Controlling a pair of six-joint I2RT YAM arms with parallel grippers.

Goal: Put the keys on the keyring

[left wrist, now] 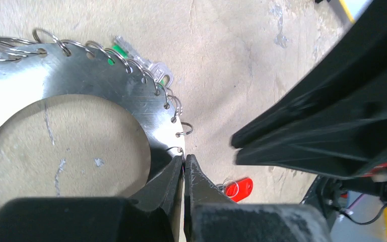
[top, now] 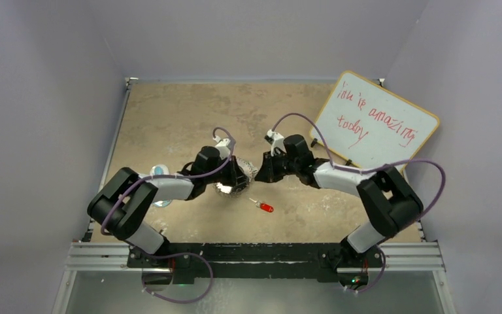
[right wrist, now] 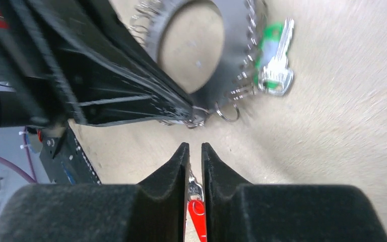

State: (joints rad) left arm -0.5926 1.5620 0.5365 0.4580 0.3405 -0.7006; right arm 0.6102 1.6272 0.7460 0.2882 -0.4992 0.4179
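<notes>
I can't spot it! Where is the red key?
In the top view, the red key lies loose on the table, just right of the keyring and nearer the robot's bases.

Green key partly hidden beneath keyring; keyring's left edge cropped

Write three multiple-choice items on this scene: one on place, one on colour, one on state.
1. Where does the red key lie?
A. on the bare table, apart from the keyring
B. inside the ring's open centre
C. hanging from a loop

2. The second key, at the keyring's rim, has a head of what colour?
A. blue
B. yellow
C. green

3. The left claw is:
A. wide open
B. shut
C. out of view

Answers: A, the top view shows it alone on the table. C, both wrist views show green. B, its fingertips meet at the ring's rim.
</notes>
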